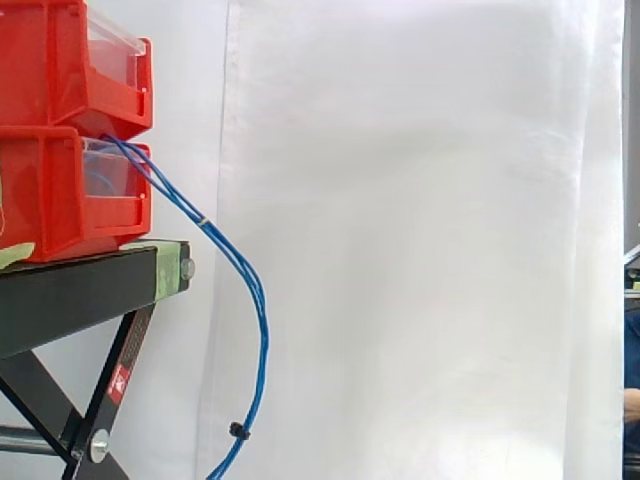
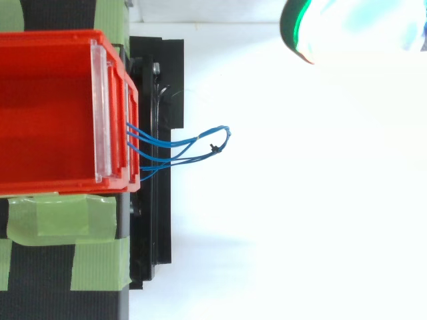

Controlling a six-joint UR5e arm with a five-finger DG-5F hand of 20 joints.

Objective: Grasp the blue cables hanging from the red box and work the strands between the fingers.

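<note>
1. Side view: the blue cables (image 1: 263, 335) leave the lower red box (image 1: 60, 195) over its front lip and hang clear of the black stand (image 1: 70, 290), free for a grasp. A black tie (image 1: 238, 430) bundles the strands. Their lower ends are cut off at the bottom edge.
2. Top view: the cables loop out beside the box front. The hand (image 2: 360, 27) is a glowing blur at the upper right, well apart, probably near the camera. Whether it is spread or closed cannot be told.

upper bin (image 1: 50, 60) sits on lower bin (image 1: 50, 190) at the stand's (image 1: 70, 295) right edge; cables (image 1: 264, 335) run from the lower bin's front and hang off that edge.
</note>
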